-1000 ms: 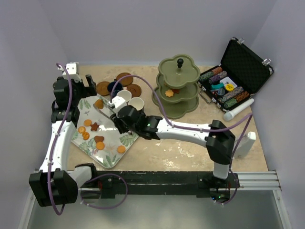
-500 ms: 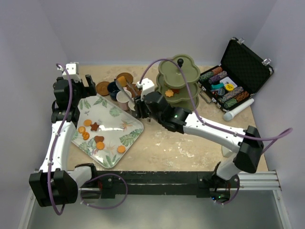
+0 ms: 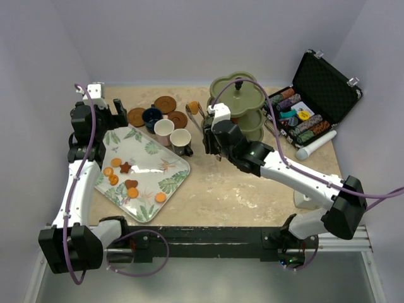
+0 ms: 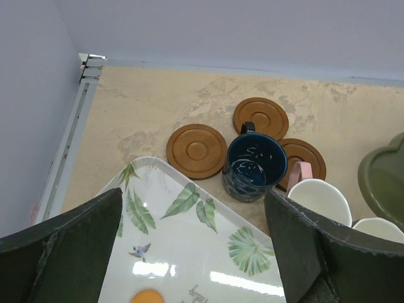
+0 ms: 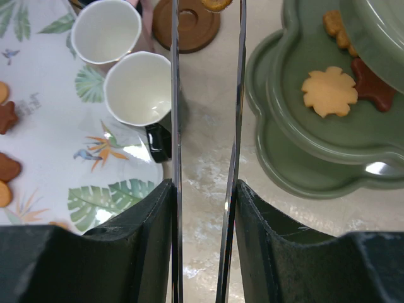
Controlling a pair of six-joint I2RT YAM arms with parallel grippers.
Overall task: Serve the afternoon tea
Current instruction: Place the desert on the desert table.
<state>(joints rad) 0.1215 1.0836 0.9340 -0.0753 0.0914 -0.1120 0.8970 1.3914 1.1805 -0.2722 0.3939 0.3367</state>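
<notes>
Beige tabletop (image 3: 252, 189), lilac walls (image 3: 189, 38); left tool (image 4: 192, 208) spread, right tool (image 5: 202, 189) tight around tongs (image 5: 175, 95).

The beige mottled table top (image 3: 252, 196) looks matt, like stone. Near its left edge, the leaf-patterned white rectangular tray (image 4: 183, 252) is glossy, with lamp glints. The three round brown saucers (image 4: 197, 150) look like smooth, satin wood. The navy glazed cup (image 4: 254, 167) shines inside. The pinkish-white cup (image 5: 106, 31) and cream cup (image 5: 142, 88) are smooth and softly glossy. The olive-green three-tier stand (image 5: 284, 158) has a smooth, half-gloss finish. The orange flower-shaped biscuit (image 5: 328, 91) is matt and grainy. The thin flat tongs (image 5: 175, 126) are mirror-bright metal. The left gripper (image 4: 192, 208) has dark, rough, matt fingers (image 4: 69, 246); the right gripper (image 5: 205, 189) has smoother black plastic fingers (image 5: 132, 252).
</notes>
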